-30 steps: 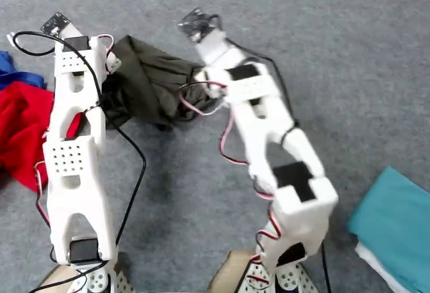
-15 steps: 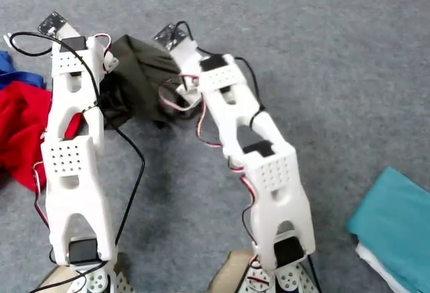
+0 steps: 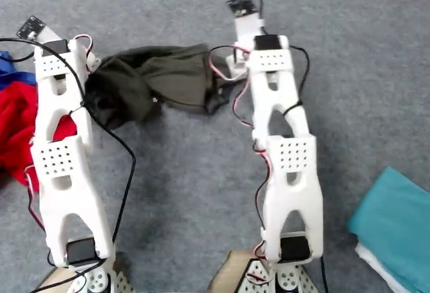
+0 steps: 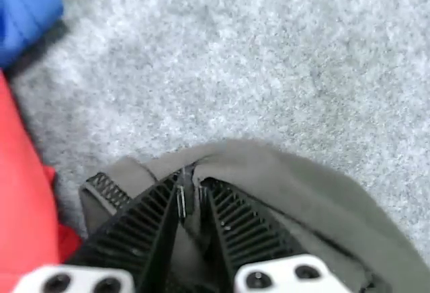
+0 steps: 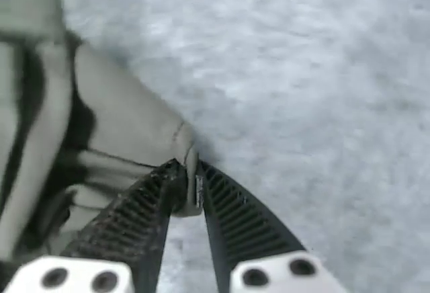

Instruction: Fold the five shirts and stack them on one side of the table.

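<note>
**Q:** Where does the olive shirt [image 3: 158, 85] lie, and what holds it?

**A:** In the high view it lies in the upper centre-left of the frame, on the grey bench [image 3: 363, 71]. It is drawn out as a crumpled band between the two arms. The left gripper [image 4: 191, 180] is clenched on one bunched end, with a fold of cloth pinched between its ribbed fingers [image 4: 235, 216]. The right gripper [image 5: 191, 172] is clenched on the opposite end, nipping a hemmed edge of the same shirt.

**Q:** How do the arms stand?

**A:** The left arm [image 3: 60, 165] runs up the left side of the high view. The right arm [image 3: 285, 165] runs up just right of centre. Both extend from the lower edge toward the shirt.

**Q:** Which other garments are visible?

**A:** A red shirt [image 3: 17, 118] lies loose at the left edge of the high view, beside the left arm, with blue fabric [image 3: 7, 64] just above it. At the lower right, well apart from the olive shirt, a folded teal shirt [image 3: 396, 219] rests on a white garment [image 3: 373, 263].
</note>
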Action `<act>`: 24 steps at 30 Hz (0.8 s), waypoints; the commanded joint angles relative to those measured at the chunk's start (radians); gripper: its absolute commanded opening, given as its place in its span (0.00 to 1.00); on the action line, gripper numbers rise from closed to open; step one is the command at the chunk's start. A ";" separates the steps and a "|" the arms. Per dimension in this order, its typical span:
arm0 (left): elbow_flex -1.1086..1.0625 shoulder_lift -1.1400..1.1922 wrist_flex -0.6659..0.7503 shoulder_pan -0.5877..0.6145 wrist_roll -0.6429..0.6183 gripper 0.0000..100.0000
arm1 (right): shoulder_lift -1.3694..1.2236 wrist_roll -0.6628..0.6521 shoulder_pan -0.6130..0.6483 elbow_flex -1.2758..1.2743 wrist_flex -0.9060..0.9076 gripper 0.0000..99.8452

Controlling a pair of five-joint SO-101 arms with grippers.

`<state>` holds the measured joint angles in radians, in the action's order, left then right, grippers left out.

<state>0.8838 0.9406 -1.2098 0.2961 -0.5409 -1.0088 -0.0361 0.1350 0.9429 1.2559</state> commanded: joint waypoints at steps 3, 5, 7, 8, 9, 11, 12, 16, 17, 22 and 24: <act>0.017 -0.013 0.014 0.020 -0.008 0.02 | 0.008 0.074 -0.105 0.067 0.000 0.00; 0.018 -0.013 0.015 0.031 -0.008 0.02 | 0.005 0.123 -0.148 0.099 0.005 0.00; 0.014 -0.013 0.032 0.038 -0.008 0.02 | 0.004 0.167 -0.193 0.114 0.005 0.00; 0.011 -0.013 0.041 0.043 -0.008 0.02 | 0.004 0.184 -0.214 0.119 0.005 0.00; 0.009 -0.013 0.044 0.044 -0.008 0.02 | 0.004 0.199 -0.232 0.122 0.002 0.00; 0.009 -0.013 0.048 0.046 -0.008 0.02 | 0.005 0.224 -0.263 0.125 0.000 0.00; 0.009 -0.013 0.048 0.046 -0.008 0.02 | 0.005 0.238 -0.274 0.125 0.000 0.01; 0.009 -0.013 0.046 0.046 -0.008 0.02 | 0.008 0.219 -0.260 0.130 0.000 0.01; 0.009 -0.013 0.048 0.046 -0.008 0.02 | 0.008 0.206 -0.251 0.147 0.005 0.03; 0.014 -0.012 0.051 0.037 -0.008 0.02 | 0.012 0.023 -0.239 0.358 0.132 0.20; 0.012 -0.012 0.058 0.023 -0.008 0.02 | 0.028 -0.089 -0.251 0.538 0.252 0.23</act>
<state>0.8823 0.9406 -1.1730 0.3145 -0.5424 -1.0119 0.0115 -0.0921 1.2267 1.3709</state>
